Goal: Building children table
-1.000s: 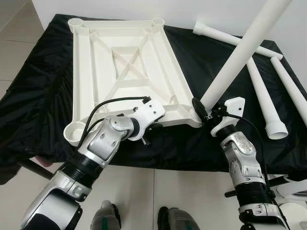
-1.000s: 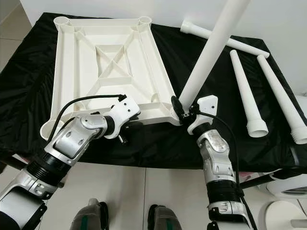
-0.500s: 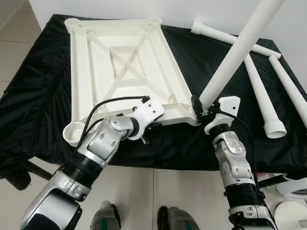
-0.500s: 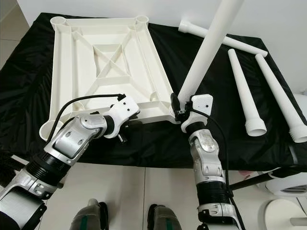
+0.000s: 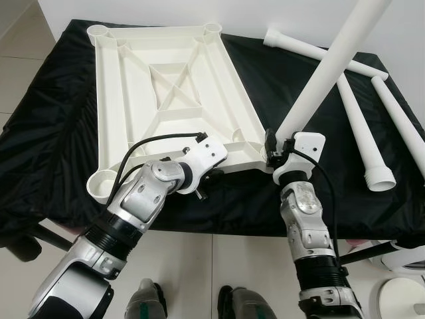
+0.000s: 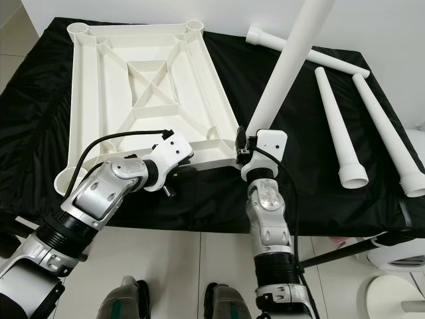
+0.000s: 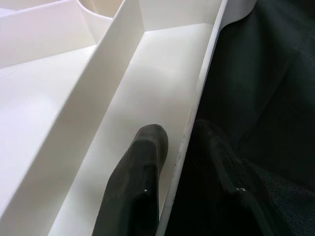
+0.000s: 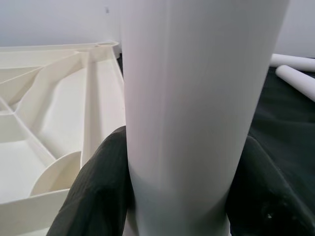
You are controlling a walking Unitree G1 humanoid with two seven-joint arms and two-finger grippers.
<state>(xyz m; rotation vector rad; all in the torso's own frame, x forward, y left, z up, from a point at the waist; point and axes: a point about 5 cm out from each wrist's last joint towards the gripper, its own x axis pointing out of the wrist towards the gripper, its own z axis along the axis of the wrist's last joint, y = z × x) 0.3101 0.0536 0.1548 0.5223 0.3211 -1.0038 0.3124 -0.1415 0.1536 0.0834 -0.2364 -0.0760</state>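
Open black cloth (image 5: 285, 80) between tabletop (image 5: 159, 80) and spare legs (image 5: 362, 126); upright leg (image 5: 325, 73) across it.

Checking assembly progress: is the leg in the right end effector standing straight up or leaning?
Straight up. The leg, clamped by the right end effector at the tabletop's near corner socket, stands about upright.

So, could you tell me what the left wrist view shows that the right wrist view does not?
The left wrist view shows the left gripper clamped on the near edge wall of the upturned tabletop, one finger inside the rim channel and the other outside against the black cloth.

The right wrist view shows the right gripper shut on the white table leg, and the spare legs lying beyond.

Both show the white tabletop's ribbed underside and the black cloth.
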